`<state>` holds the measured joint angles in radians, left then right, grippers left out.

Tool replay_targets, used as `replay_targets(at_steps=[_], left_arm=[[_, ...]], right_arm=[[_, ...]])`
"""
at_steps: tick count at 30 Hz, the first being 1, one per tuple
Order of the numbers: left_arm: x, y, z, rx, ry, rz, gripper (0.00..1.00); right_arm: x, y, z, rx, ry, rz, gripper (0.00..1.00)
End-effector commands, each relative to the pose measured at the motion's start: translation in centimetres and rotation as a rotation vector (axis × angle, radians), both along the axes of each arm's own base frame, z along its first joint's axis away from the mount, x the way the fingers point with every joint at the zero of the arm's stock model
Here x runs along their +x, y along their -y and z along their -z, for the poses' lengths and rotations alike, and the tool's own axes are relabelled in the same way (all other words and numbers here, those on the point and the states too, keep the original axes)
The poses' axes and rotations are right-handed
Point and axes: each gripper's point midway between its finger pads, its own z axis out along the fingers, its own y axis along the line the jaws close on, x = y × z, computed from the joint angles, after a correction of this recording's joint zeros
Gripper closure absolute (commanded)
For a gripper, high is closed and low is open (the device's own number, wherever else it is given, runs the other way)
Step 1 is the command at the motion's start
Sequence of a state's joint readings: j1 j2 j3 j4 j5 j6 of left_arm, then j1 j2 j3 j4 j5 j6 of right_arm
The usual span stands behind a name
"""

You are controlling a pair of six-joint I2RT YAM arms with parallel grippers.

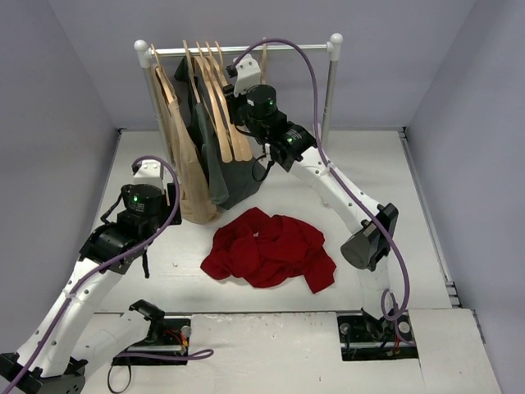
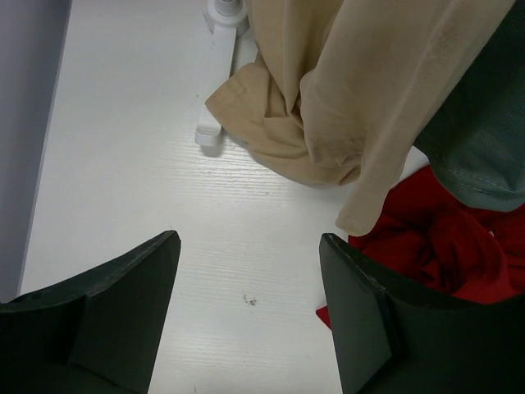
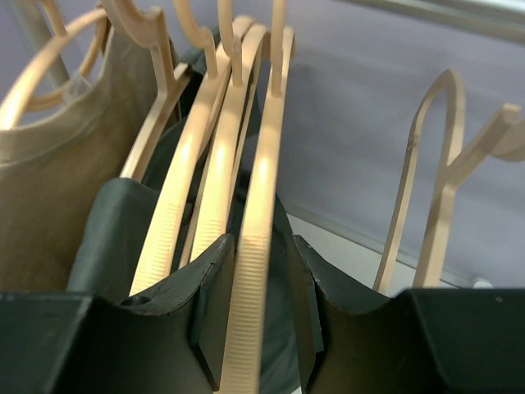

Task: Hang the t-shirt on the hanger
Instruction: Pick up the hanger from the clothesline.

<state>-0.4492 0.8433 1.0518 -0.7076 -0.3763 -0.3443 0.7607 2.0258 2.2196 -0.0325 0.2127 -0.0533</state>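
White table [image 1: 369, 180], crumpled t-shirt [image 1: 271, 250], right end effector [image 3: 262, 250] gripping racked hanger [image 3: 264, 172]

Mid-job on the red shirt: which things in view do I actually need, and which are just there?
Needed: the t-shirt, heaped on the table; the hanger, between the fingers of the right hand; the left hand, open.
Just there: the beige garment; the dark green-grey garment; the other bare hangers.
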Motion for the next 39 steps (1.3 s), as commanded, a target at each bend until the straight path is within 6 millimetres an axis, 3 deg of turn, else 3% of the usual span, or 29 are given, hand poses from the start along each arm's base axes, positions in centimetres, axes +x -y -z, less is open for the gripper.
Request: replay_targets(at_steps=[1, 13, 22, 25, 29, 32, 39], left_arm=[[0.8, 0.5, -1.4, -0.033, 0.055, 0.011, 0.36], [0.9, 0.6, -1.3, -0.042, 0.049, 0.019, 0.36], [0.9, 0.6, -1.2, -0.041, 0.045, 0.021, 0.36], [0.9, 0.6, -1.3, -0.042, 0.049, 0.019, 0.36], [0.9, 0.6, -1.3, -0.042, 0.048, 0.019, 0.36], [0.9, 0.6, -1.3, -0.043, 0.049, 0.02, 0.36], [0.9, 0.4, -1.3, -0.048, 0.049, 0.016, 0.36]], right_arm=[[0.1, -0.1, -4.0, 0.101, 0.083, -0.021, 0.7], [1.1, 0.1, -1.5, 0.072, 0.046, -0.004, 0.67], [1.5, 0.1, -1.0, 0.067, 0.042, 0.007, 0.63], [1.5, 0.0, -1.0, 0.069, 0.041, 0.006, 0.7], [1.5, 0.3, -1.4, 0.073, 0.049, 0.017, 0.91], [1.5, 0.7, -2.0, 0.08, 0.057, 0.031, 1.0], [0.6, 1.6, -4.3, 0.097, 0.095, 0.068, 1.0]])
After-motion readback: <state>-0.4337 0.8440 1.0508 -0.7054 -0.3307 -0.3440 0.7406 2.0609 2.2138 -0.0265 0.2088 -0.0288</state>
